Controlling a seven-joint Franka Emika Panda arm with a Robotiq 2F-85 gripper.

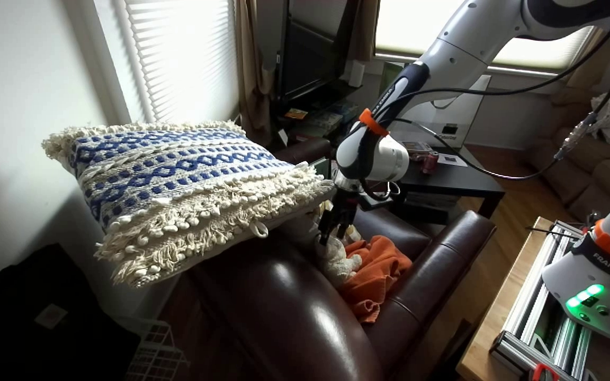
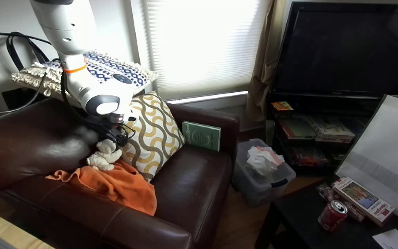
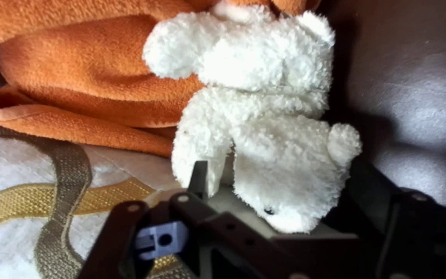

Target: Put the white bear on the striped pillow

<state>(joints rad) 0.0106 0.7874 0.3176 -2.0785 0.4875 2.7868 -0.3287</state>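
The white bear point(image 3: 281, 155) lies head-down in the wrist view, with its body on an orange blanket; it shows in both exterior views point(image 1: 338, 262) point(image 2: 103, 157). My gripper point(image 3: 281, 174) is open, with one finger by the bear's arm and the other beside its head, by its ear. In both exterior views the gripper point(image 1: 331, 237) point(image 2: 117, 136) points down at the bear. A pillow with wavy yellow and grey stripes point(image 2: 155, 128) leans in the armchair, beside the bear; it fills the lower left of the wrist view point(image 3: 25, 186). A fringed pillow with blue-and-white rows point(image 1: 178, 164) lies higher, behind the armchair back point(image 2: 107, 67).
The orange blanket point(image 2: 123, 183) lies bunched on the dark leather armchair point(image 2: 199, 180), whose back point(image 1: 294, 312) and arm point(image 1: 442, 254) rise around the bear. A green book point(image 2: 201, 135) stands against the far arm. A plastic bin point(image 2: 264, 190) and a low black table point(image 2: 299, 221) stand beyond.
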